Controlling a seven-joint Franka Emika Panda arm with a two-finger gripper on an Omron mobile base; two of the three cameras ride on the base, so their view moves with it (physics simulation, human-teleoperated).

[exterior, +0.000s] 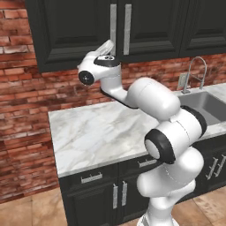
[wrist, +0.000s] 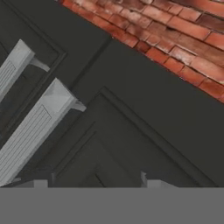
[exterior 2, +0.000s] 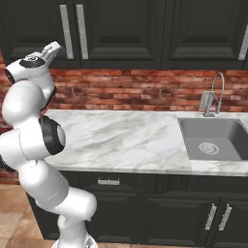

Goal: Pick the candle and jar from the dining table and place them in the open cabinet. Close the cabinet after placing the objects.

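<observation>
The jaws [exterior: 109,44] are raised to the lower edge of the cabinet [exterior: 150,26], just beside its two silver handles [exterior: 127,28]. In both base views the hand's white body covers the fingers, so their gap is hard to judge there. In the hand view only the fingertips [wrist: 151,182] poke up at the bottom edge, standing apart with nothing between them; how wide they are cannot be told exactly. Ahead of the jaws lie the closed black panelled doors, with the handles off to the left of the tips and a strip of brick wall [wrist: 175,39] across the far corner. Below and behind the jaws, the marble tabletop [exterior: 97,132] stretches to a sink [exterior 2: 213,140] and faucet [exterior 2: 216,92].
</observation>
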